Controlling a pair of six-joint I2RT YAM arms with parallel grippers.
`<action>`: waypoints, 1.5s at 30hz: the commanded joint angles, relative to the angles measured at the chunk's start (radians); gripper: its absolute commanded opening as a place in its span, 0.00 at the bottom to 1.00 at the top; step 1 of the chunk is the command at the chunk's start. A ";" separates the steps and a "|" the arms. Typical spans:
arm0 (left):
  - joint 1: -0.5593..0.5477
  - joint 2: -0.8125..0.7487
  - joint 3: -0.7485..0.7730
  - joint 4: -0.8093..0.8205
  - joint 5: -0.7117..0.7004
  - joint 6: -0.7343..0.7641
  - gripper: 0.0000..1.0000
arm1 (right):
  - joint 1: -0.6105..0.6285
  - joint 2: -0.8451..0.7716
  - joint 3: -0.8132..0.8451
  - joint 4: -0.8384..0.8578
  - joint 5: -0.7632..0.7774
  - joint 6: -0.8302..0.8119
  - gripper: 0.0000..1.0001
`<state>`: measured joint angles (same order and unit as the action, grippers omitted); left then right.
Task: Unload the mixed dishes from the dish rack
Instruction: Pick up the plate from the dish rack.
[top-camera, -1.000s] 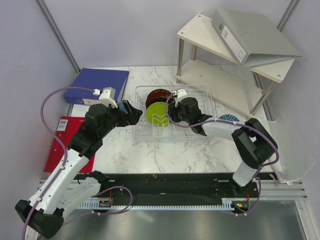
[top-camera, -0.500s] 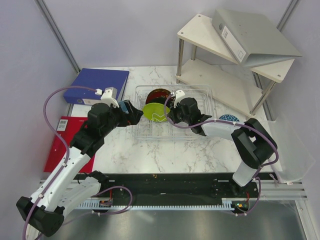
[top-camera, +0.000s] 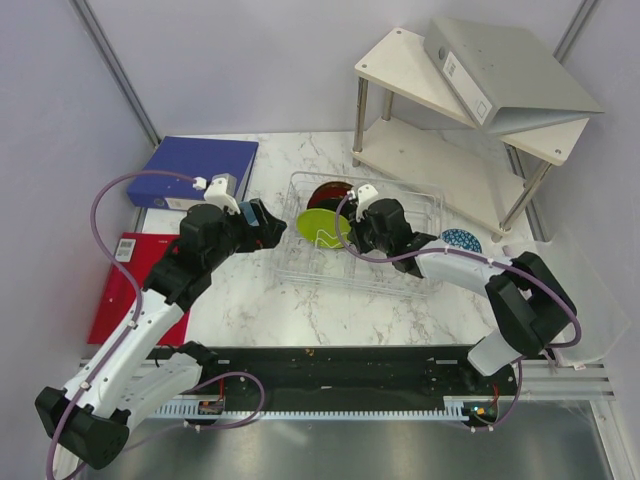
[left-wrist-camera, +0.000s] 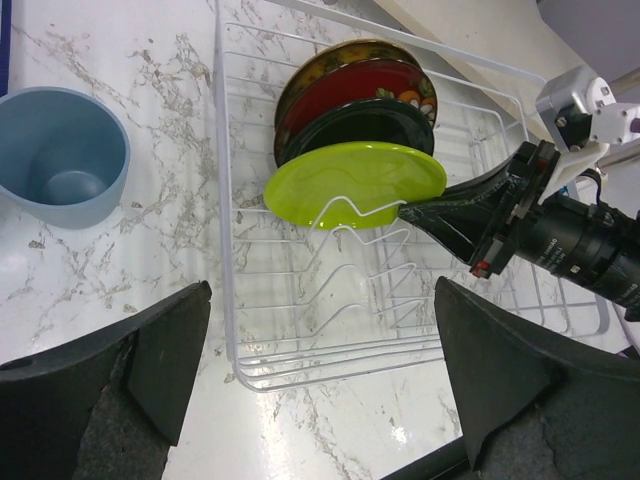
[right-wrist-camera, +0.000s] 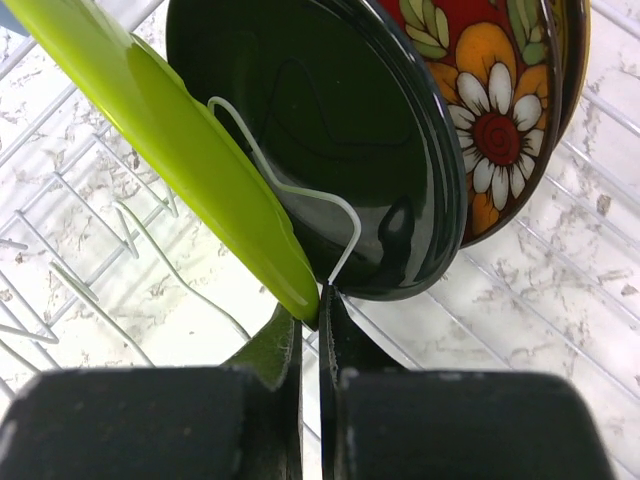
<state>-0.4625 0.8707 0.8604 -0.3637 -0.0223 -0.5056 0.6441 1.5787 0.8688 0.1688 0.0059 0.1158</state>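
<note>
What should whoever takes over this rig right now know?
Right gripper: shut on the rim of the lime-green plate, tilted, not yet clear of the dish rack prongs.
Left gripper: open, left of the rack.
Out on the table: light blue cup, blue patterned bowl.
Racked: black plate, red floral dish, yellow-brown plate.
Next, probably: lift the green plate clear, then the other three.

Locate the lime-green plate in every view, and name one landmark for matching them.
Top external: the lime-green plate stands in the dish rack, near the picture's centre.
Left wrist: centre, frontmost in the row of dishes.
Right wrist: upper left, a diagonal band seen nearly edge-on.
Shared landmark: the right gripper pinching its rim.
</note>
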 joint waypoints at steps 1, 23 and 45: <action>-0.004 0.004 -0.011 0.045 -0.021 0.013 0.99 | -0.008 -0.112 0.018 0.074 0.023 0.048 0.00; -0.004 0.209 -0.004 -0.009 -0.002 -0.066 0.97 | -0.008 0.000 0.021 0.104 0.003 0.056 0.04; -0.010 0.221 -0.038 0.005 0.002 -0.096 0.93 | -0.008 -0.025 0.010 0.129 0.029 0.068 0.31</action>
<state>-0.4648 1.0885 0.8196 -0.3790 -0.0238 -0.5728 0.6384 1.5852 0.8589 0.2035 0.0166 0.1711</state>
